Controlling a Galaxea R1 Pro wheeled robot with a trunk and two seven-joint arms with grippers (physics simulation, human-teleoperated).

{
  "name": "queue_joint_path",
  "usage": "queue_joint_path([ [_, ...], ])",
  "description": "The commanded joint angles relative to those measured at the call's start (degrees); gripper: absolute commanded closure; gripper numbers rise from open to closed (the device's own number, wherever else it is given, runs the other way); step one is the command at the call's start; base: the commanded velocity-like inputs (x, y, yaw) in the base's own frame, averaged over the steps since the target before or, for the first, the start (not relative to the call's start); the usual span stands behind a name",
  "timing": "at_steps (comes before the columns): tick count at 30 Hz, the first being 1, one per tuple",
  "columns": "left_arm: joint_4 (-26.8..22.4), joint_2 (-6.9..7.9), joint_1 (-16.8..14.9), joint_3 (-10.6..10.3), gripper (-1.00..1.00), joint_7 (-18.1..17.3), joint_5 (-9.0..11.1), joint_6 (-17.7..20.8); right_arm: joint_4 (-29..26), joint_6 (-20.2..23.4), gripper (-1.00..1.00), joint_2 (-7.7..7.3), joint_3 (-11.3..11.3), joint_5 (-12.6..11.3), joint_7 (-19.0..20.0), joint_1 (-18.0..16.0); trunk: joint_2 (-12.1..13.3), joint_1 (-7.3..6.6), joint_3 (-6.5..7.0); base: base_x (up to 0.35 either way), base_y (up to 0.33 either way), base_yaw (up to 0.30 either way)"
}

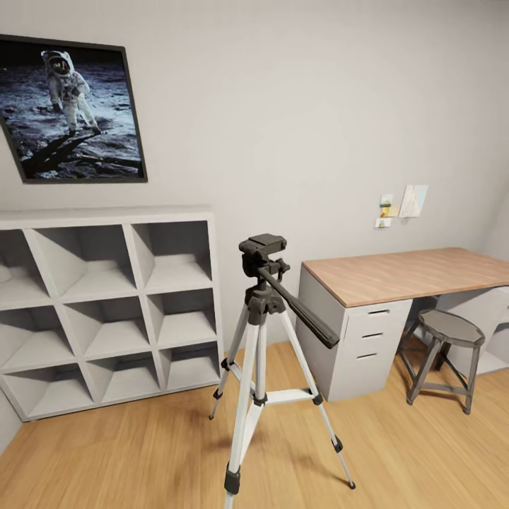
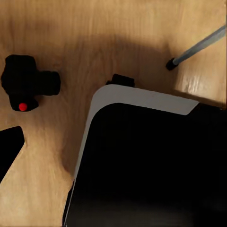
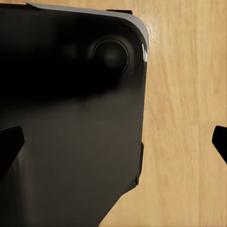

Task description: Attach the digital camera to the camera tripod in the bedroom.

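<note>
Floorboards (image 1: 424, 459) of light wood run across the bedroom under one tall camera tripod (image 1: 263, 353) with three silver metal legs, black joints and feet; its dark grey head (image 1: 263, 256) is bare on top, and one long dark pan handle (image 1: 300, 307) slants down from it toward the counter. One wood-topped white counter (image 1: 403, 272) stands against the light grey wall (image 1: 297, 106), with three drawer fronts (image 1: 371, 332) showing at its near end; one short grey metal stool (image 1: 445, 353) with an octagonal seat sits just beside it, partly under the top. One white cube shelf (image 1: 106, 311) stands by the wall beyond the tripod, with nine open compartments in view. One framed astronaut picture (image 1: 71, 109) hangs above the shelf; three small paper notes (image 1: 399, 205) are pinned above the counter.

In the left wrist view, one small black digital camera (image 2: 28, 82) with a protruding lens and one bright red button (image 2: 22, 106) lies on the wood floor, apart from the robot's dark base (image 2: 151, 165) with its pale rim; one tripod foot (image 2: 171, 64) rests on the floor beyond that base. One dark fingertip (image 2: 8, 149) of the left tool shows at the frame's edge, so I cannot tell how wide it stands. In the right wrist view the right tool (image 3: 116, 142) stands wide, two dark fingertips (image 3: 9, 142) at opposite edges, holding nothing, above the robot's base and bare floor.
</note>
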Motion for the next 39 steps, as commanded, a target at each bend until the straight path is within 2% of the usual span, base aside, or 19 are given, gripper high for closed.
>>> queue_joint_path([
  [1,-1.04,-0.02,0.02,0.06,-1.00,0.93,0.36,0.61,0.00,-0.19,-1.00,-0.02,0.04,0.08,0.01,0.00,0.39,-0.22,0.14,0.000,0.000,0.000],
  [6,-8.55,0.03,0.02,0.04,-1.00,4.30,0.35,6.08,0.01,-0.26,-1.00,-0.12,-0.08,0.05,-0.01,0.00,2.39,-1.32,1.03,0.000,0.000,0.000],
  [12,-11.93,-0.19,0.02,0.04,-1.00,4.98,0.39,9.07,0.00,-0.27,-1.00,-0.16,-0.16,0.04,0.01,0.00,4.80,-2.64,2.11,0.000,0.000,0.000],
  [31,-7.48,-0.27,0.02,0.28,-1.00,5.00,0.55,8.61,0.00,-0.27,-1.00,-0.16,-0.12,0.04,0.01,0.00,12.42,-6.81,5.52,0.000,0.000,0.000],
  [39,-3.07,-0.28,0.02,0.38,-1.00,4.92,0.62,6.01,0.00,-0.27,-1.00,-0.10,-0.05,0.04,0.01,0.00,15.63,-8.57,6.96,0.000,0.000,0.000],
])
